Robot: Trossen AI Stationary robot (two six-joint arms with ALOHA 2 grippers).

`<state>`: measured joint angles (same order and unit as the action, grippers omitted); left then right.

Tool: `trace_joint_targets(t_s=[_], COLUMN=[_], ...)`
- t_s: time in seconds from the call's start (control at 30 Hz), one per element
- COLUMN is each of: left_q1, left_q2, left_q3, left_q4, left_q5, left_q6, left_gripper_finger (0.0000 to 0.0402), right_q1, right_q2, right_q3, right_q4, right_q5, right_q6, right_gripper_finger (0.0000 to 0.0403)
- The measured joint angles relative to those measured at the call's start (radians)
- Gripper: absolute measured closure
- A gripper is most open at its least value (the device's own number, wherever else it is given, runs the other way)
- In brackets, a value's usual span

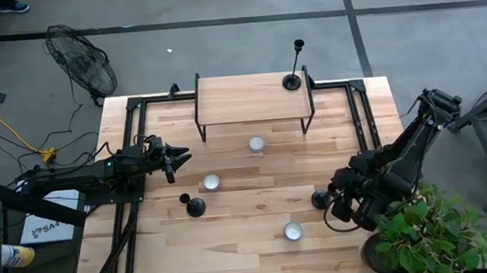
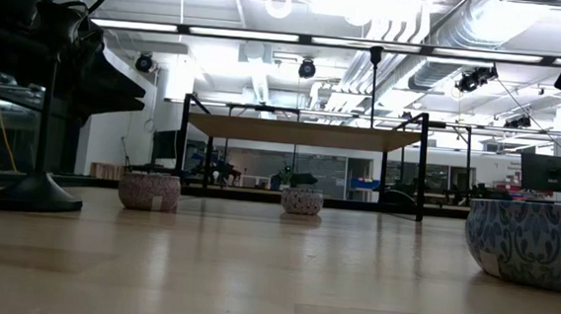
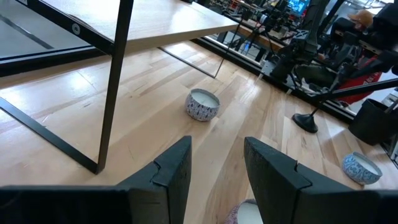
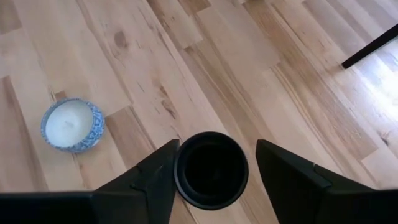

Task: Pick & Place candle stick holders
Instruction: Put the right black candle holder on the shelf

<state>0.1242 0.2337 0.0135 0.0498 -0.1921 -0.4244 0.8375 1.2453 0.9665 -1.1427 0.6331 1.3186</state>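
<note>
Three black candlesticks show. The tallest [image 1: 292,81] stands by its round base on the raised wooden shelf [image 1: 232,102] at the back. A short one [image 1: 195,207] stands on the table left of centre, and also shows in the low view [image 2: 30,194]. The third [image 1: 321,199] stands at the right. Its round black top [image 4: 210,169] lies between the open fingers of my right gripper [image 4: 217,155], which comes from above; a gap shows on one side. My left gripper [image 1: 175,158] is open and empty above the table's left part, near a candle bowl [image 1: 211,182].
Two more blue-patterned candle bowls stand on the table, one in front of the shelf [image 1: 256,143] and one near the front [image 1: 293,230]. A potted plant [image 1: 429,235] crowds the right front corner. The shelf's black legs [image 3: 112,87] stand close ahead of my left gripper.
</note>
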Motion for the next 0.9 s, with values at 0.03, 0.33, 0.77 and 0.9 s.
trace_joint_targets(t_s=[0.03, 0.33, 0.77, 0.9], left_q1=[0.000, 0.000, 0.000, 0.000], left_q2=[0.000, 0.000, 0.000, 0.000], left_q3=[0.000, 0.000, 0.000, 0.000], left_q4=[0.000, 0.000, 0.000, 0.000], left_q5=[0.000, 0.000, 0.000, 0.000], left_q6=[0.000, 0.000, 0.000, 0.000], left_gripper_finger=[0.0257, 0.0257, 0.0257, 0.0257], right_q1=[0.000, 0.000, 0.000, 0.000], right_q2=[0.000, 0.000, -0.008, -0.026], right_q3=[0.000, 0.000, 0.001, 0.001], right_q4=[0.000, 0.001, 0.014, 0.013], right_q5=[0.000, 0.000, -0.004, -0.002], right_q6=[0.000, 0.000, -0.025, -0.043], right_gripper_finger=[0.0204, 0.0248, 0.0258, 0.0263])
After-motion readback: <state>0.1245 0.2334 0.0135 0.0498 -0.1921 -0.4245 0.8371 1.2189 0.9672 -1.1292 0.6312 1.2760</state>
